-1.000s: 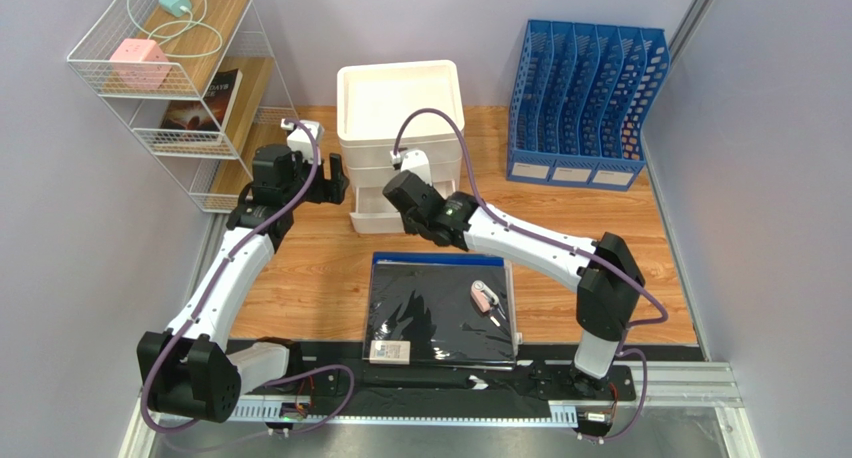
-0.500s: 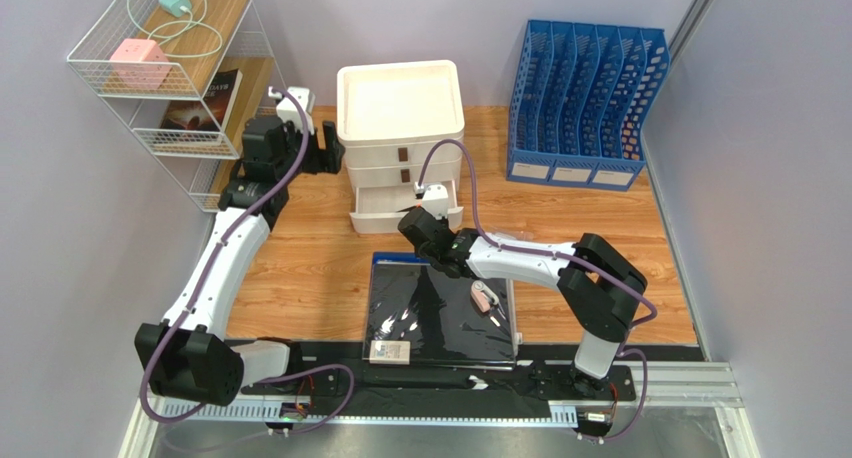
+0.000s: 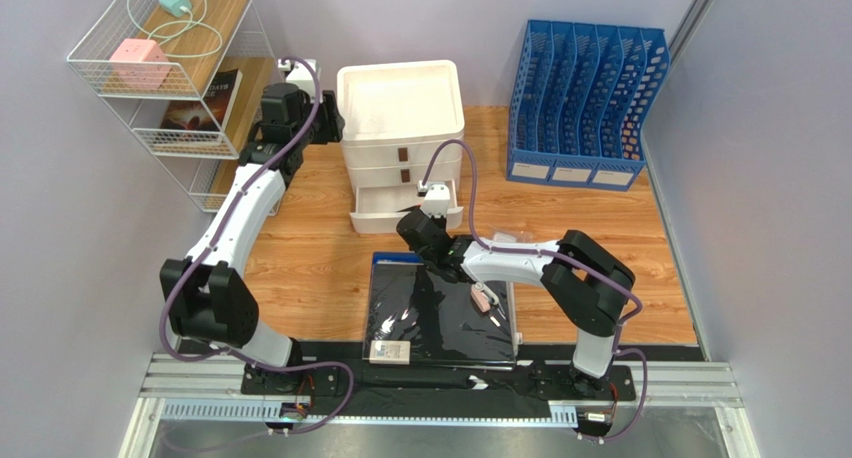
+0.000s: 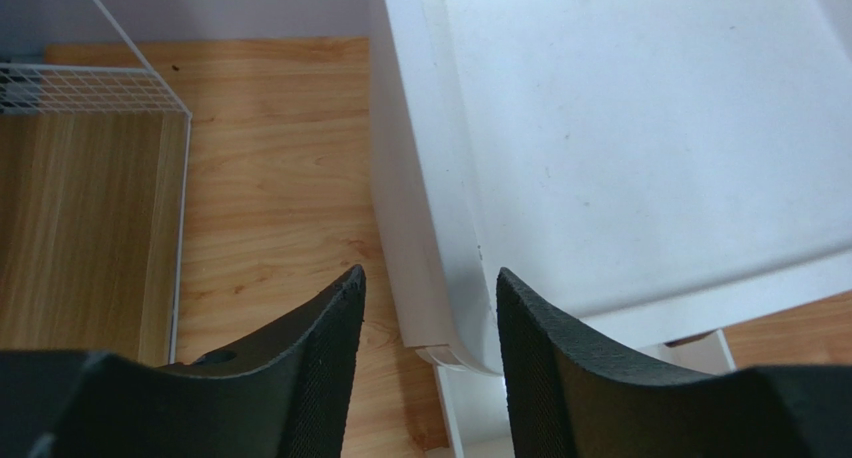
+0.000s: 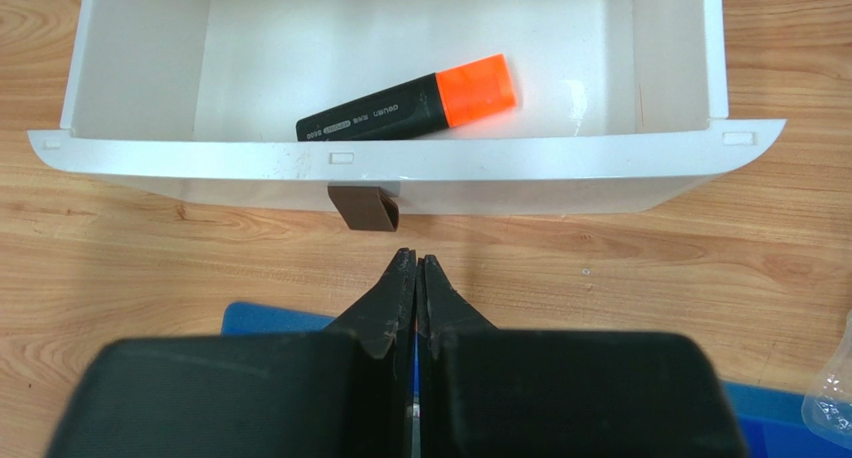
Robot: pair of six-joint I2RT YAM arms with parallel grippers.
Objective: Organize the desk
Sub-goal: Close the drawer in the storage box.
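Observation:
The desk is a light wooden tabletop. At its back stands a white drawer unit with its bottom drawer pulled out. An orange-capped black highlighter lies in that drawer. My right gripper is shut and empty, just in front of the drawer's brown handle and above a blue folder's edge. My left gripper hovers open over the unit's top left corner, one finger on each side of it and not touching.
A dark folder lies at the near middle with a small pink object and a white card on it. A blue file rack stands back right. A white wire shelf with a book and chargers stands back left.
My right gripper moved down in front of the drawer unit and shut. My left arm reached farther back to the unit's top left corner, its jaws narrowing.

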